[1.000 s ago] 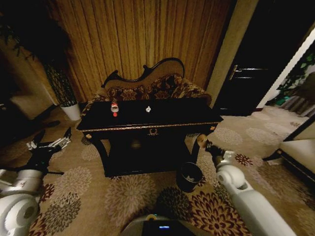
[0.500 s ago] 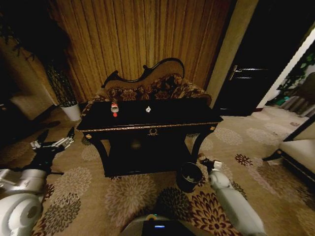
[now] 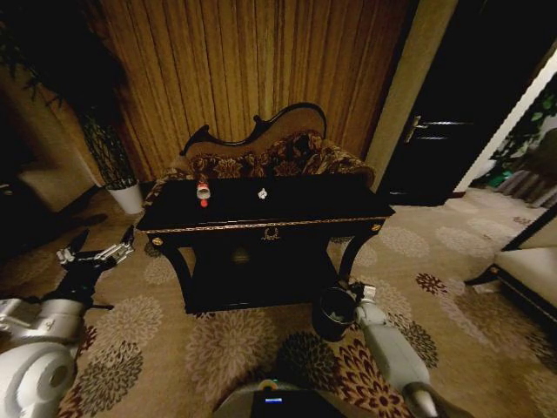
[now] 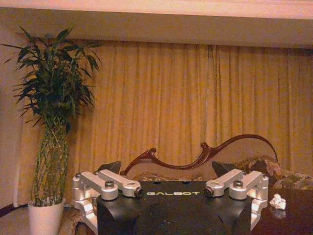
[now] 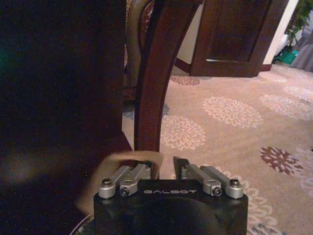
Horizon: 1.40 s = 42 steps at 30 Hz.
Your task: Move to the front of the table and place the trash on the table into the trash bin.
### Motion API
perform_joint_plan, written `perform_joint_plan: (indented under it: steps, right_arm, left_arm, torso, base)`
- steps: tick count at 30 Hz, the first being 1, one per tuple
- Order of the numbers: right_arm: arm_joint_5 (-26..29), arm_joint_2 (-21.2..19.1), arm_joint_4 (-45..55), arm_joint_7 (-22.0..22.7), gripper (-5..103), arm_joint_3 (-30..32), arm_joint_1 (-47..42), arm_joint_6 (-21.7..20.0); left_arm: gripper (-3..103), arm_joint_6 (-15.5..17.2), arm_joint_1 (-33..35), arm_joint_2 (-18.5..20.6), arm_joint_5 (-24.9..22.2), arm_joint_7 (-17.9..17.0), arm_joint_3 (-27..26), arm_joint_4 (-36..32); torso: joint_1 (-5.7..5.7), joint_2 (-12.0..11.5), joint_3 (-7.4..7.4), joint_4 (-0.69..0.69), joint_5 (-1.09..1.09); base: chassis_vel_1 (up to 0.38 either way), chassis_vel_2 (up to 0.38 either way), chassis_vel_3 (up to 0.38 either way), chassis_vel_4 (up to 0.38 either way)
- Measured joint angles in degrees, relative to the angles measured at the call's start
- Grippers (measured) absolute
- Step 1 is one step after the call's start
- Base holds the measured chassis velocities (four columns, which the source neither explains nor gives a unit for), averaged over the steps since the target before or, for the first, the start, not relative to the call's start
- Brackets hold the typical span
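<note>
Right tool (image 3: 350, 288) hangs low over the trash bin (image 3: 333, 313), pinching a flat tan scrap (image 5: 128, 160). Left tool (image 3: 94, 252), spread wide, waits left of the tabletop (image 3: 287, 207).

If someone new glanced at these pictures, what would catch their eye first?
Probably the glossy black table at centre, before the carved-back sofa, with a red-capped bottle and crumpled paper on top. Then the right gripper, low beside the trash bin, holding a tan scrap.
</note>
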Motion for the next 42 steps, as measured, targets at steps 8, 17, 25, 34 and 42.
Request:
perform_joint_plan:
  steps: [8,17,25,34,42]
  right_arm:
    - [0.1,-0.6,0.9,0.0,49,0.1,-0.7,0.0]
    - [0.4,-0.9,1.9,0.1,86,0.1,-1.5,0.0]
    - [1.1,-1.3,2.4,0.1,100,0.1,-1.7,0.0]
    - [1.3,-1.4,2.5,0.0,100,0.1,-1.9,-0.1]
    - [1.5,-1.6,4.9,-0.1,100,0.4,-3.2,-0.3]
  left_arm:
    - [100,-0.1,-0.2,0.4,0.0,0.0,0.0,0.5]
    - [100,-0.3,-0.2,0.2,0.0,0.2,0.1,0.8]
    - [100,-1.1,0.2,0.1,-0.1,0.8,-0.3,1.0]
    - [100,-1.1,0.2,0.0,-0.1,0.9,-0.3,1.0]
    - [100,-1.1,0.2,0.1,-0.2,0.9,-0.6,1.0]
  torso:
    - [0.0,0.0,0.0,0.0,0.0]
    - [0.0,0.0,0.0,0.0,0.01]
    - [0.0,0.0,0.0,0.0,0.0]
    - [0.0,0.0,0.0,0.0,0.0]
    - [0.0,0.0,0.0,0.01,0.02]
  base:
    - [0.0,0.0,0.0,0.0]
    - [0.0,0.0,0.0,0.0]
    - [0.0,0.0,0.0,0.0]
    - [0.0,0.0,0.0,0.0]
    - [0.0,0.0,0.0,0.0]
